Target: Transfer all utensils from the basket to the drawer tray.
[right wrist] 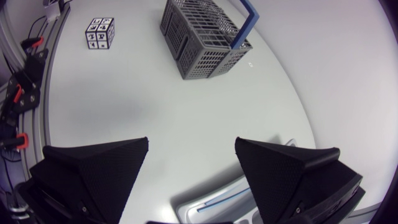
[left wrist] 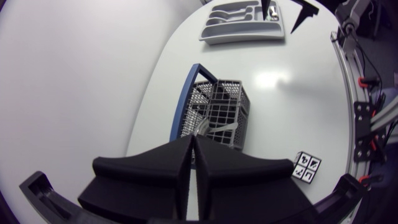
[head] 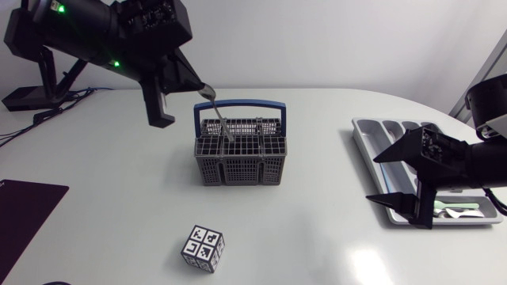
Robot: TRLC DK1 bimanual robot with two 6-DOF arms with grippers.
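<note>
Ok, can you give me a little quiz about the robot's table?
1. True or false: the right gripper has its fingers open.
2. What colour is the handle of the basket? A red, B blue, C yellow.
3. Fill in the gap: the silver utensil sticks up out of the ____, not the drawer tray.

Key: 1 true. 2 B. 3 basket.
</note>
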